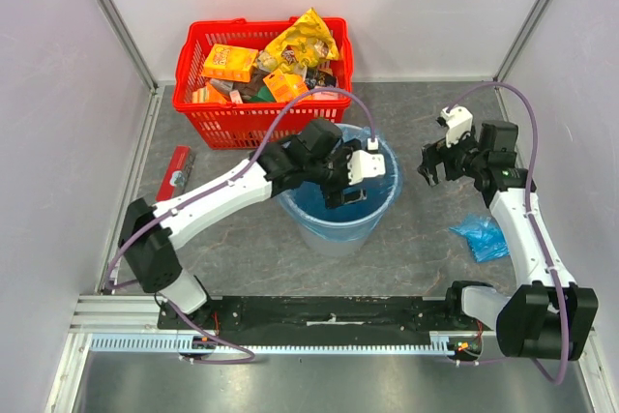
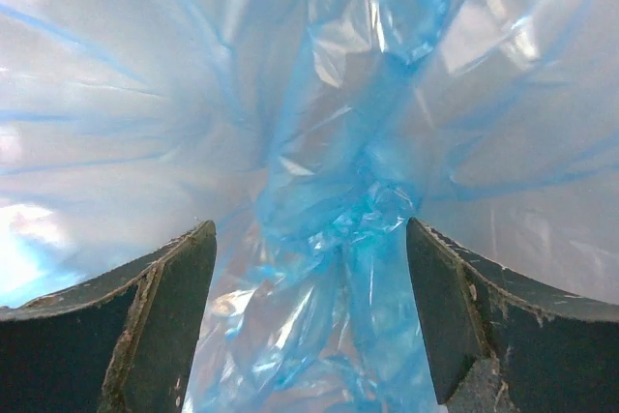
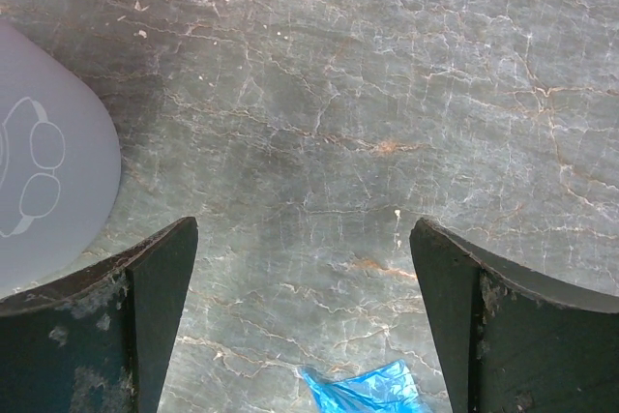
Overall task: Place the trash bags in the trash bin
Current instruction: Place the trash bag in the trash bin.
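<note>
The light-grey trash bin [image 1: 331, 237] stands mid-table with blue trash-bag film [image 1: 308, 206] inside it. My left gripper [image 1: 346, 191] reaches down into the bin. In the left wrist view its jaws [image 2: 308, 239] stand wide apart, open, with a crumpled strand of blue bag [image 2: 338, 215] lying loose between them against the pale lining. A second blue trash bag [image 1: 481, 237] lies bunched on the table at the right. My right gripper [image 1: 435, 167] hovers open to the right of the bin; between its fingers [image 3: 305, 239] is bare table, and a corner of that bag [image 3: 363, 394] shows at the bottom.
A red mesh basket [image 1: 208, 123] full of snack packets stands behind the bin. A small red object [image 1: 179, 166] lies by the left wall. The bin's grey side [image 3: 48, 171] shows at the left of the right wrist view. Walls enclose three sides.
</note>
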